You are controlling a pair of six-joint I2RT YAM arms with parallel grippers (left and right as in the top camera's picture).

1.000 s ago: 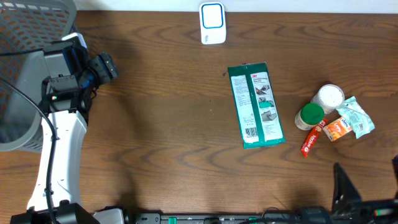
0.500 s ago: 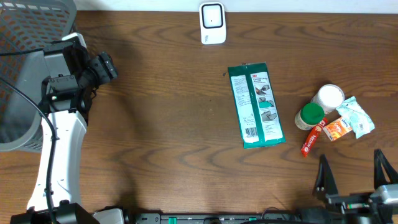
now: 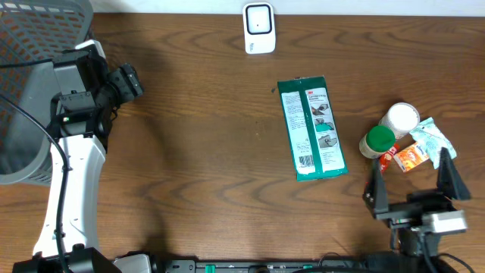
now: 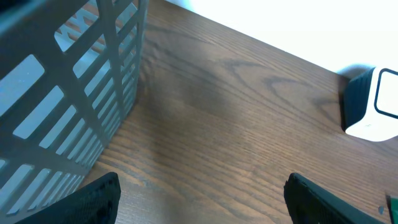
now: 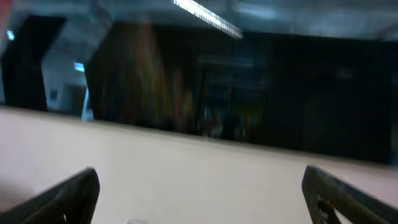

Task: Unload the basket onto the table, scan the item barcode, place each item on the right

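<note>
1. Here's the green packet (image 3: 312, 129): flat on the counter (image 3: 204, 159), printed face up, long side running away from the robot, nothing touching it.
2. Past the green packet's far end and a little to its left stands the white scanner (image 3: 259, 28), well apart from it, up at the counter's back edge.
3. Right of the green packet there's a small huddle. A green-capped bottle (image 3: 378, 141) sits just beside the packet's right edge, with a white-capped tub (image 3: 400, 118) against it.
4. Further right again come a red tube (image 3: 389, 156), an orange sachet (image 3: 411, 158) and a crumpled teal-and-white wrapper (image 3: 432, 138).
5. The right end effector (image 3: 409, 168) sits right of the green packet's near corner, spread wide and holding nothing. From overhead its two prongs frame the sachet, and one covers the near part of the red tube.
6. How high it hangs above them, I can't tell. Its own camera gives only a blurred, dark room, with the two fingers (image 5: 68, 196) far apart in the bottom corners.
7. The left end effector (image 3: 125, 82) is far to the left of the green packet, beside the grey basket (image 3: 30, 45), also splayed and empty.
8. From its wrist there's bare wood between the prongs, the basket wall on one side and the scanner at the other edge.
</note>
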